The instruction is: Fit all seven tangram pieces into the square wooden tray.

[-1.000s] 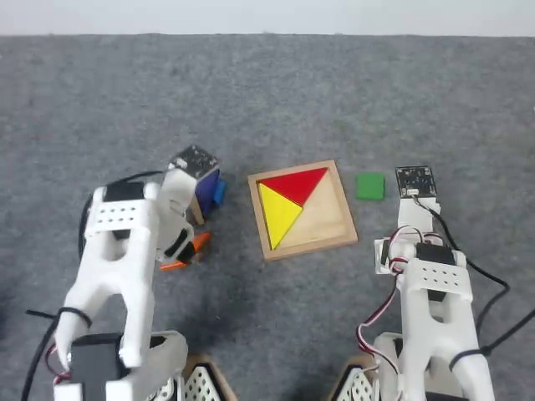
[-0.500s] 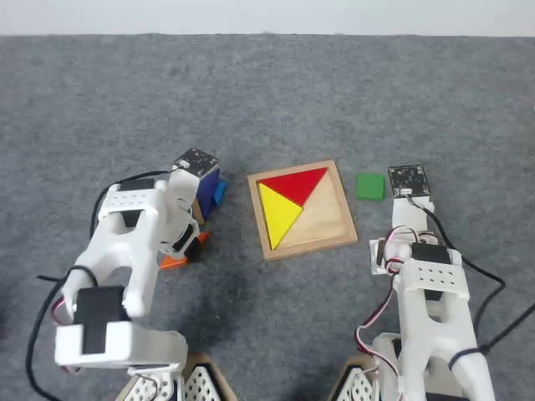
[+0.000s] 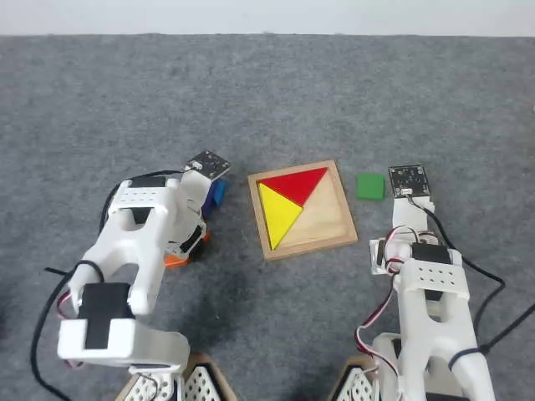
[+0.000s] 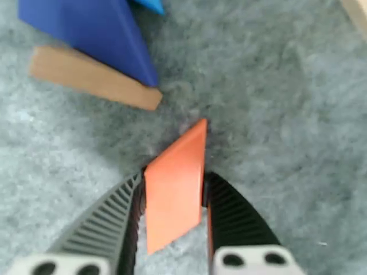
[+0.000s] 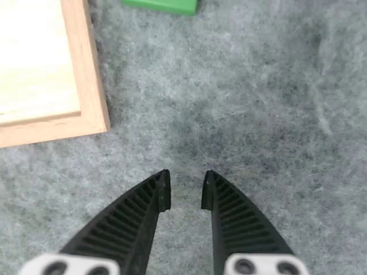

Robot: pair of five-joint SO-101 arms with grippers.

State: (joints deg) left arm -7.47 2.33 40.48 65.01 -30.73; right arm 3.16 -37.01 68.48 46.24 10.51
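Now the left gripper [image 4: 173, 182], left of centre in the high view, is clamped on the orange piece [image 4: 175, 192]. Lift it clear of the carpet [image 4: 287, 114], carry it right to the tray [image 3: 308, 245] at centre, and turn it to suit the bare wood there. The right gripper [image 5: 184, 189] hangs slightly open, empty.

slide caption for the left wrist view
Left gripper clamps an orange piece; blue piece and tan piece lie beyond.

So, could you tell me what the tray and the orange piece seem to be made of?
The tray looks like pale unfinished wood: light tan, matte surface and rim. The orange piece in the left gripper has a smooth, even, opaque coat, so probably painted wood, though plastic cannot be ruled out.
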